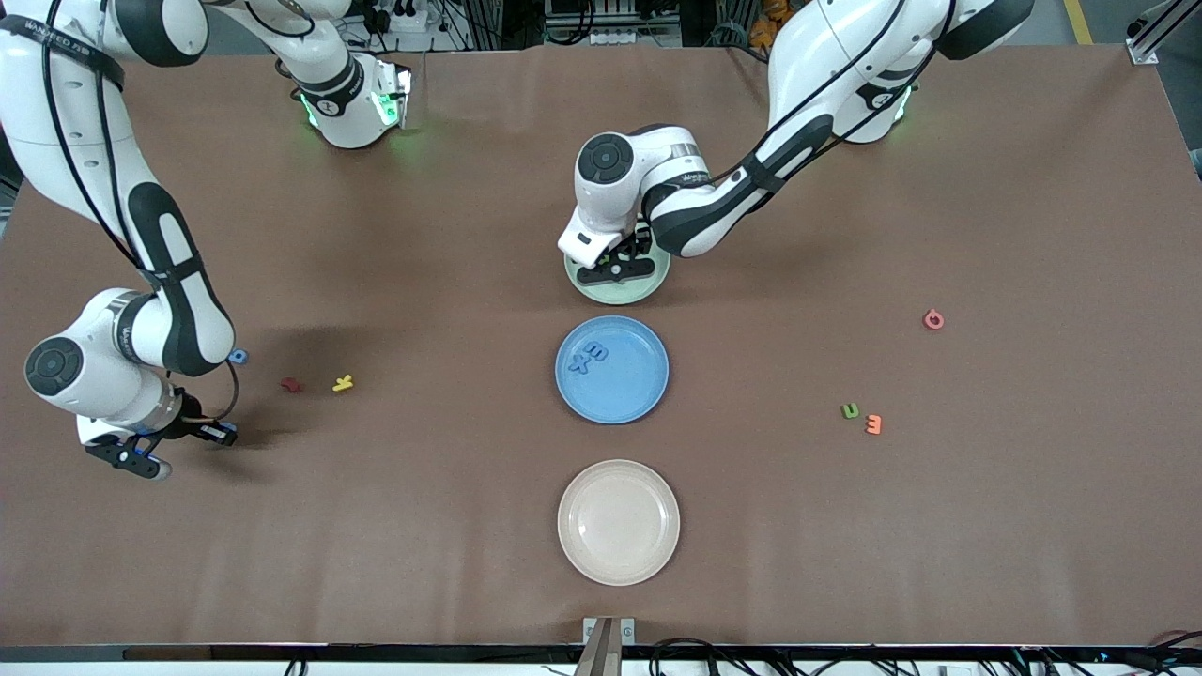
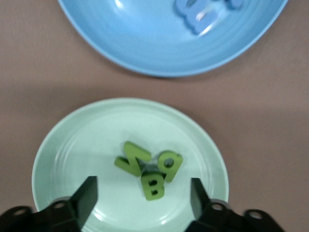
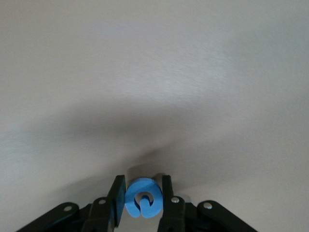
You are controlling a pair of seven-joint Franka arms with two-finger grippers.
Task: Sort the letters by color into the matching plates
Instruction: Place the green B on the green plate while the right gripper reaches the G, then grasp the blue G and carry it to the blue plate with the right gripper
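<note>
Left gripper (image 2: 140, 195): hovering low over the mint green plate (image 1: 657, 280), upper centre of the front frame; jaws spread wide, nothing between them. Three green letters (image 2: 149, 169) resting in a loose cluster on that plate, directly below the open fingers.

Right gripper (image 3: 141, 199): low over bare table (image 1: 423, 526) at the left edge of the front frame; jaws closed on a blue letter (image 3: 143, 198), a round, hooked shape, pinched by its sides.

Blue plate (image 1: 648, 394): centre of frame, two blue letters (image 1: 590, 357) inside near its rim. Another blue letter (image 1: 238, 356) on the table at mid-left, beside the right arm's forearm. Green letter (image 1: 850, 410) at mid-right, just beside an orange letter (image 1: 873, 424). Beige-pink plate (image 1: 657, 554) at lower centre.

Risks, as judged: narrow side grip on the held blue letter, liable to twist or drop in transit toward the blue plate. Green and orange letters nearly touching; likely to nudge or catch both on pickup. Right arm bound for the blue plate as the left leaves the adjacent one; possible contact.
</note>
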